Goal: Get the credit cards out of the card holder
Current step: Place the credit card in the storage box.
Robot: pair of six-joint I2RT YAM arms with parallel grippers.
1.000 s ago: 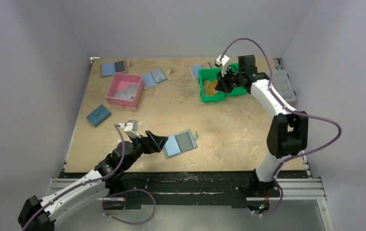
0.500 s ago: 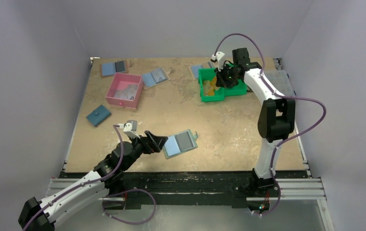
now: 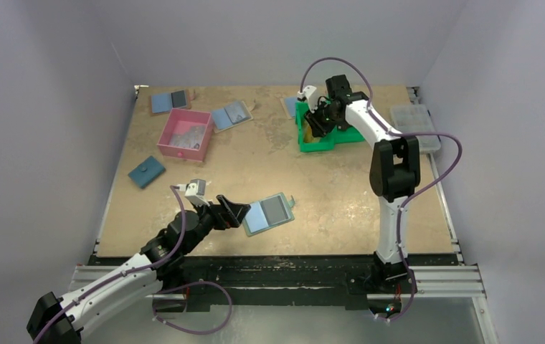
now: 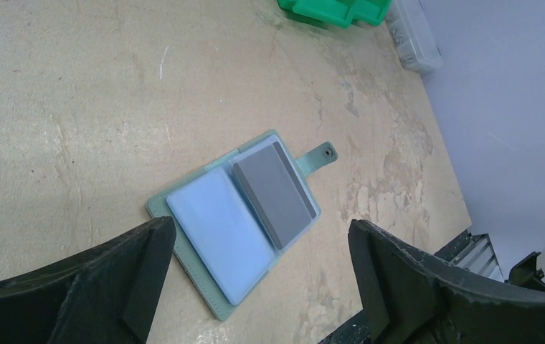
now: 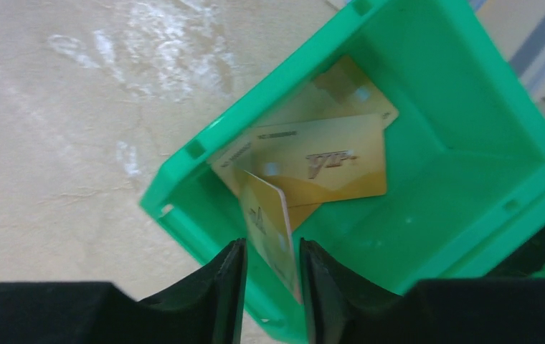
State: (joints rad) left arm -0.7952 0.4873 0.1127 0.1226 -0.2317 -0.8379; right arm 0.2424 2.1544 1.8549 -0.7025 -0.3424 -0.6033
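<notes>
The card holder (image 3: pixel 269 213) (image 4: pixel 241 215) lies open on the table, pale blue half and grey pocket panel up, with no card showing in it. My left gripper (image 3: pixel 239 213) (image 4: pixel 259 236) hovers just left of it, open wide, fingers on either side of its near end in the left wrist view. My right gripper (image 3: pixel 315 125) (image 5: pixel 272 251) hangs over the green bin (image 3: pixel 318 143) (image 5: pixel 456 186). Its jaws stand slightly apart, and one orange-yellow credit card (image 5: pixel 266 222) stands on edge between them, leaning on the right finger. More credit cards (image 5: pixel 320 161) lie flat in the bin.
A pink box (image 3: pixel 183 135) and a dark blue closed wallet (image 3: pixel 146 172) sit at the left. Blue-and-grey folders (image 3: pixel 169 101) (image 3: pixel 230 115) lie along the back. A clear plastic case (image 3: pixel 414 125) rests at the right edge.
My right arm has swung left and lowered over the green bin, and its jaws have parted from the card. The left arm and the card holder have not moved.
</notes>
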